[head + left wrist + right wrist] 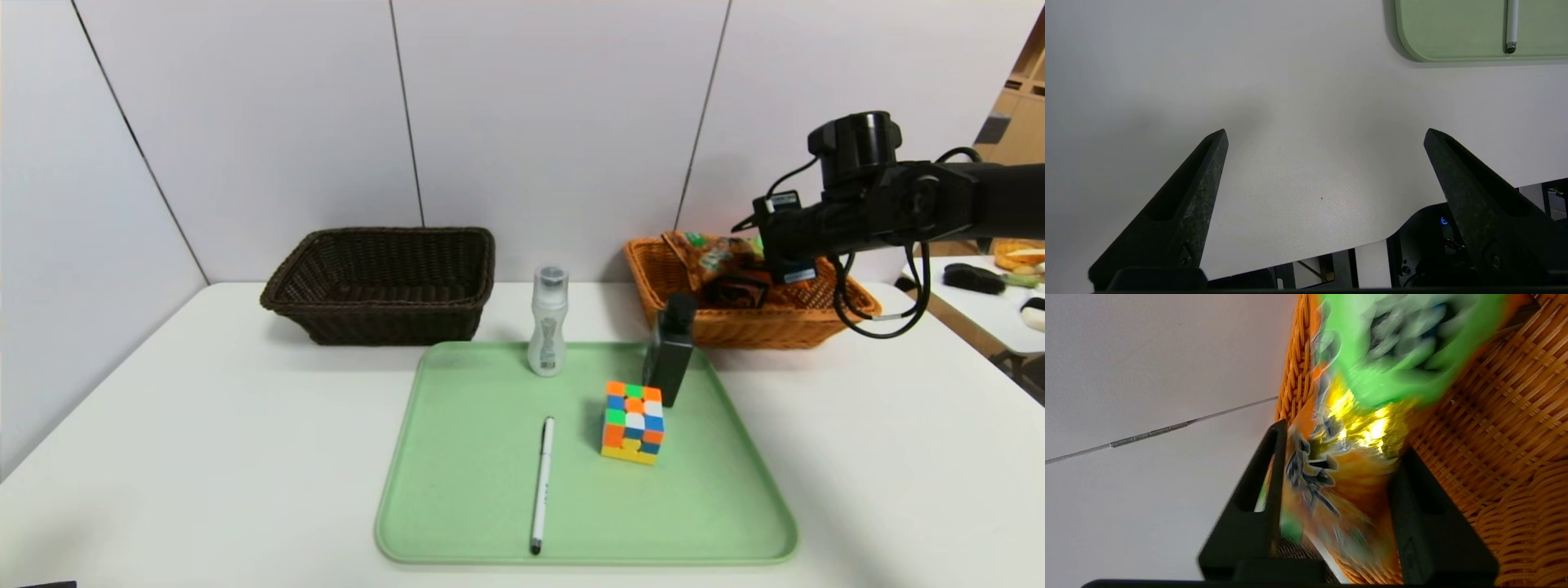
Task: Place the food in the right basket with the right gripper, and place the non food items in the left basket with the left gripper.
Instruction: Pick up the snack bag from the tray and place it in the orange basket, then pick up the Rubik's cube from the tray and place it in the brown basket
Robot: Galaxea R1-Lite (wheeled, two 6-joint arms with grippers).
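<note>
My right gripper (739,290) hangs inside the orange right basket (816,322). In the right wrist view its jaws (1341,439) stand partly open, with an orange and green snack bag (1355,457) between them, blurred, over the basket's weave (1515,437). The bag (710,253) leans in the basket's back left part. On the green tray (457,490) are a white pen (542,482), a colour cube (633,422), a black bottle (669,351) and a clear bottle (548,322). The dark left basket (384,286) looks empty. My left gripper (1326,132) is open and empty over bare table near the front edge.
The tray's near corner (1453,41) and the pen's tip (1511,24) show in the left wrist view, beyond the left gripper. A second table with odd items (971,279) stands at the far right. A white wall runs behind the baskets.
</note>
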